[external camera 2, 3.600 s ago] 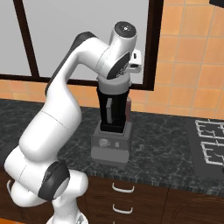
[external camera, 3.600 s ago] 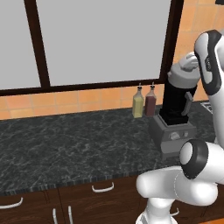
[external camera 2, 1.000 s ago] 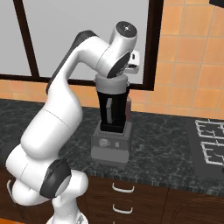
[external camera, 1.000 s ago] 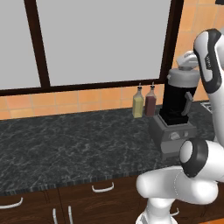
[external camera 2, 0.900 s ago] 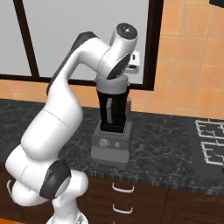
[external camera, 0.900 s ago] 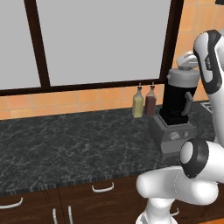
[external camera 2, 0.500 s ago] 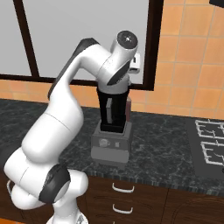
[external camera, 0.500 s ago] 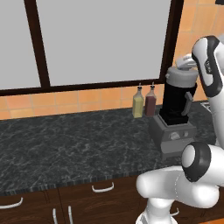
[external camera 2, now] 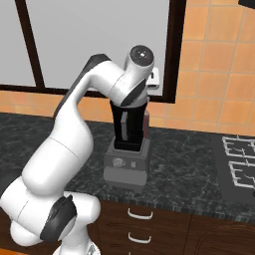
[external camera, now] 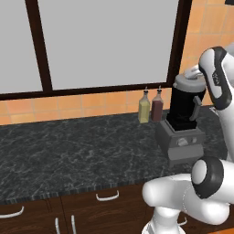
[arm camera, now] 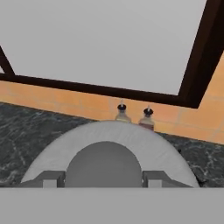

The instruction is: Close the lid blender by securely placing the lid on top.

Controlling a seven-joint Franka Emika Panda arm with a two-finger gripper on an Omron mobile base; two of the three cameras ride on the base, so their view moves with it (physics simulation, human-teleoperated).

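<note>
The black blender jar (external camera: 183,106) stands on its grey base (external camera: 180,139) with the round dial, at the right of the counter; its handle faces right. The grey lid (external camera: 187,84) lies level on the jar's rim. My gripper (external camera: 194,73) reaches down onto it from above. In the hand view the lid (arm camera: 144,146) spreads wide below the camera, and the gripper (arm camera: 103,178) is shut on its raised centre knob (arm camera: 103,162), one finger touching each side. In the right base view my wrist covers the top of the jar (external camera 2: 128,125).
Two small bottles (external camera: 144,107) (external camera: 156,105) stand against the tiled wall just left of the blender. A dark-framed window (external camera: 105,41) runs behind the counter. A stove top (external camera 2: 239,169) lies to the right. Drawers sit below the counter's front edge.
The lid, held tilted above the jar 3.6 s ago, has come down and levelled on the rim. My elbow has swung a little since half a second ago.
</note>
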